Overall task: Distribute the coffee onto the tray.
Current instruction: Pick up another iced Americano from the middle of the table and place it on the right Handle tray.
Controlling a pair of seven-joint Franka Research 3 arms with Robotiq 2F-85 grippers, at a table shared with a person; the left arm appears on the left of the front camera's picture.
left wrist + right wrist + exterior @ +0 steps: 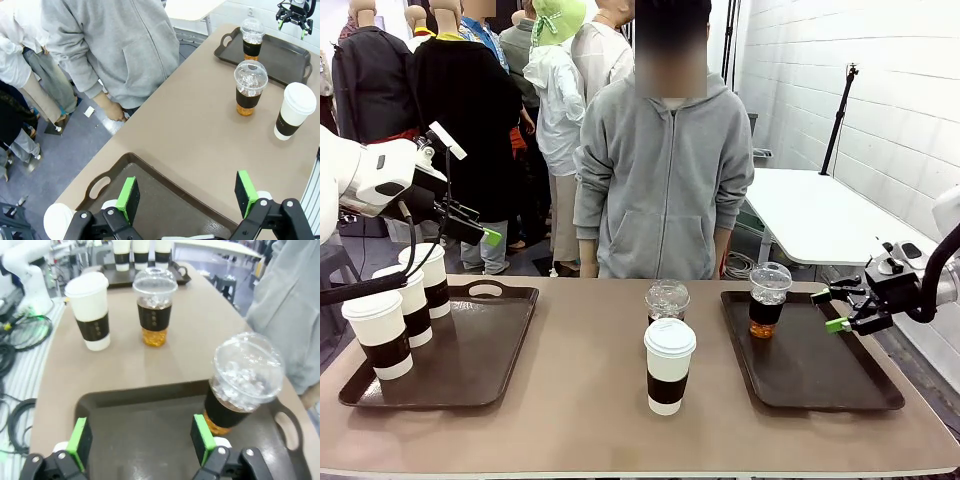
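Three white lidded coffee cups (405, 305) with dark sleeves stand at the left end of the left tray (490, 350). My left gripper (480, 228) hovers open above that tray (165, 200), nothing between its green pads (128, 199). Mid-table stand one white cup (669, 365) and, behind it, a dome-lidded iced coffee (667, 300). Another iced coffee (769, 300) stands on the right tray (820, 375). My right gripper (829, 310) is open just right of that cup (240, 385), well above the tray (150, 430), pads (202, 437) apart and empty.
A person in a grey hoodie (665, 170) stands at the far side of the table, hands down. A white side table (820, 215) is at the back right. Cables (20, 335) lie on the floor beside the table.
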